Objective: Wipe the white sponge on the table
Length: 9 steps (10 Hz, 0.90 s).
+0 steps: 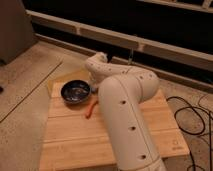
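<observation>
The table (75, 135) is a light-brown bamboo slab of plank strips lying on the speckled floor. My white arm rises from the bottom of the camera view, bends over the table's middle and reaches back to the left. The gripper (93, 75) hangs at the arm's far end over the table's far edge, just right of a dark bowl (75, 91). It is mostly hidden behind the wrist. I cannot make out the white sponge; it may be hidden by the arm.
A small orange object (91, 109) lies on the table between the bowl and my arm. Black cables (192, 117) lie on the floor to the right. A low ledge and dark wall (150, 42) run behind the table.
</observation>
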Available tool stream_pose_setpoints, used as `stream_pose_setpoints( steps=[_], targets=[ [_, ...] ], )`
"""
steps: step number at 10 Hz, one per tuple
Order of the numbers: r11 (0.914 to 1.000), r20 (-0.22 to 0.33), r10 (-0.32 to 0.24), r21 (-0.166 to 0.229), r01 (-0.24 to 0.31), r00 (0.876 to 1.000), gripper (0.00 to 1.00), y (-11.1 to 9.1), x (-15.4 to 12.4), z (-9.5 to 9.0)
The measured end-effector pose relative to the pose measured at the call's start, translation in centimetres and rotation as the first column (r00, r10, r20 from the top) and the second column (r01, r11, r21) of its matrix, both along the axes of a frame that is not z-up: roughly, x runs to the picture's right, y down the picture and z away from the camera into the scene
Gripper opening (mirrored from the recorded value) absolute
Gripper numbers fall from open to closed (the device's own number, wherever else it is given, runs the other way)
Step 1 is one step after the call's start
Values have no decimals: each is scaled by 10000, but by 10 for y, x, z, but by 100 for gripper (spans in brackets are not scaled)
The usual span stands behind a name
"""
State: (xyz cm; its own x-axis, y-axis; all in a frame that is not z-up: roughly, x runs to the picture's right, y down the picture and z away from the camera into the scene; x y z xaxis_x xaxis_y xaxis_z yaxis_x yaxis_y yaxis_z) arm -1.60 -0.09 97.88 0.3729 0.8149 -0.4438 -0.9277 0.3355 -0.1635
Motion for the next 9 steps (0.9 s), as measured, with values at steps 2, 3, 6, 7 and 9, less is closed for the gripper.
stream_pose_setpoints(
  steps=[2, 3, 6, 7, 9],
  targets=[
    [9990, -919, 140, -404, -178, 9957, 10, 28, 43, -23],
    [9980, -1282, 175, -575, -250, 9916, 10, 36, 57, -30],
    [9968, -2015, 119, -754, -277, 9794, 10, 32, 84, -34],
    [9970, -2134, -42, -761, -123, 9770, 10, 23, 91, -28],
    [9965, -2182, -380, -810, 207, 9752, 10, 10, 97, -16]
  ],
)
